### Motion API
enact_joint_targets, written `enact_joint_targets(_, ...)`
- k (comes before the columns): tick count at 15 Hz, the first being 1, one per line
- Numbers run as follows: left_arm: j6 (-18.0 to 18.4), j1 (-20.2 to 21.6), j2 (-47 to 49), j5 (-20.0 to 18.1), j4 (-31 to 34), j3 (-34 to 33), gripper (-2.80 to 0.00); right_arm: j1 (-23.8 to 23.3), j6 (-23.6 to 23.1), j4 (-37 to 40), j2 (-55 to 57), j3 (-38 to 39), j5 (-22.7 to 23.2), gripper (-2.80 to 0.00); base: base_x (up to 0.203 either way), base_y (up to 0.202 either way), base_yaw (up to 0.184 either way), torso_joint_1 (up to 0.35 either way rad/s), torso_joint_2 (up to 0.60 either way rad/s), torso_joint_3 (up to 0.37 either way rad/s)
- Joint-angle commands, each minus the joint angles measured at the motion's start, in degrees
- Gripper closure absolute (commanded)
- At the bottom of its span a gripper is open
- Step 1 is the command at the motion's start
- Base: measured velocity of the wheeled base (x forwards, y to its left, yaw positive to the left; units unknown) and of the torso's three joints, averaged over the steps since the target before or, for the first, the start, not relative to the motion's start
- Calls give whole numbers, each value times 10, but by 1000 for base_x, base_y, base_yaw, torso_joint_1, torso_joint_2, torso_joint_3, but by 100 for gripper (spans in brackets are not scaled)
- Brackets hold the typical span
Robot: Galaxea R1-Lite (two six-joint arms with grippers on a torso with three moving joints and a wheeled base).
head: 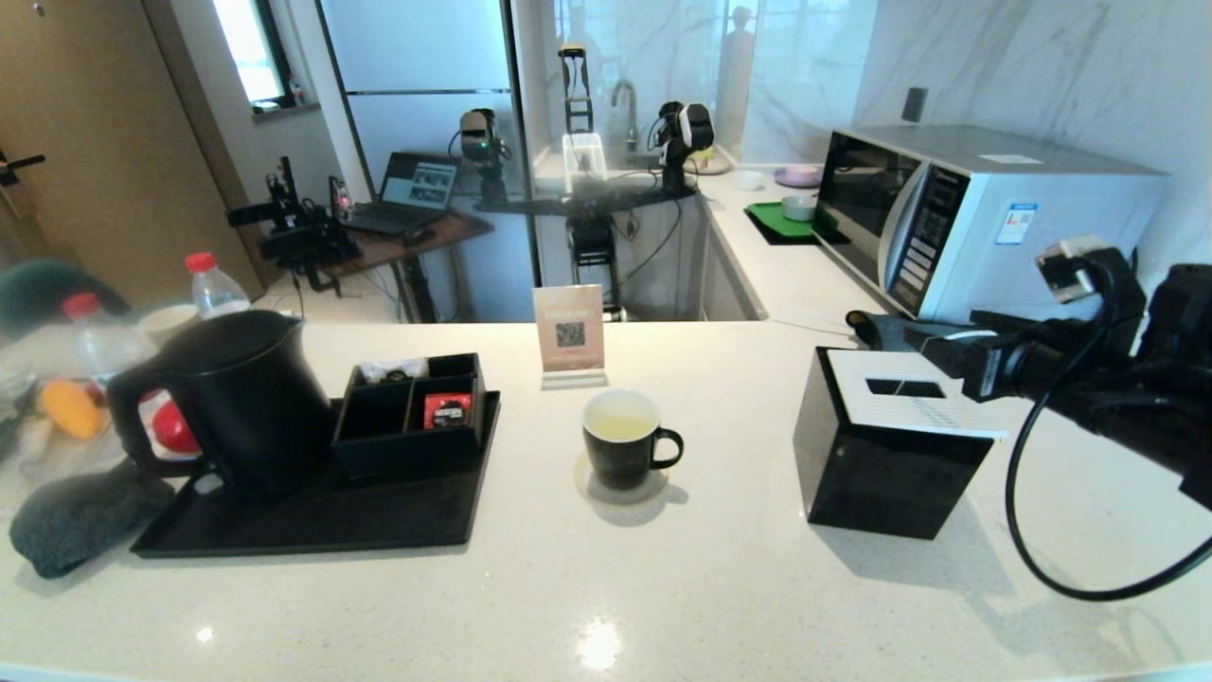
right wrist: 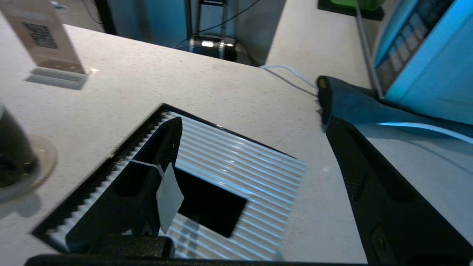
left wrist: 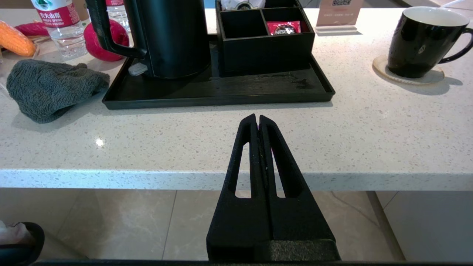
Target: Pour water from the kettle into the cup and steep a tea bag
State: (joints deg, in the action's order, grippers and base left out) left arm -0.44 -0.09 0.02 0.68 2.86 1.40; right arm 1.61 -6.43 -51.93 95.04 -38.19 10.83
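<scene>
Hovering low at the speckled white stone surface (left wrist: 192, 147) edge, bottom centre of the left wrist frame: left gripper (left wrist: 257, 120), pressed closed, empty. Farther back, matte black plastic kettle (head: 237, 403) on black rectangular tray (head: 312, 526), centre-left in head frame. Small black ceramic cup (head: 625, 440) mid-frame on pale coaster. At right, right gripper (right wrist: 251, 111) spread wide above black square tissue box (head: 885, 445), white paper tag (right wrist: 169, 195) and thin string against one finger.

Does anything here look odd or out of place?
Yes: a white paper tag on a thin string clings to the open right gripper, above the black tissue box. The left gripper is parked, shut, before the counter.
</scene>
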Motion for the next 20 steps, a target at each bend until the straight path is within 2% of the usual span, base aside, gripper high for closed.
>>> enact_joint_targets(1, 0, 0, 0, 0, 0, 0, 0, -29, -14, -4, 3, 0, 0, -280, 0, 0, 0, 0, 0, 0)
enact_joint_targets(4, 0, 0, 0, 0, 0, 0, 0, -66, -26, -6, 4, 0, 0, -280, 0, 0, 0, 0, 0, 0)
enact_joint_targets(6, 0, 0, 0, 0, 0, 0, 0, -96, -63, -13, 12, -1, 0, -280, 0, 0, 0, 0, 0, 0)
enact_joint_targets(11, 0, 0, 0, 0, 0, 0, 0, -124, -98, -19, 26, -1, 0, -280, 0, 0, 0, 0, 0, 0)
enact_joint_targets(20, 0, 0, 0, 0, 0, 0, 0, -124, -121, -19, 39, 7, 2, -280, 0, 0, 0, 0, 0, 0)
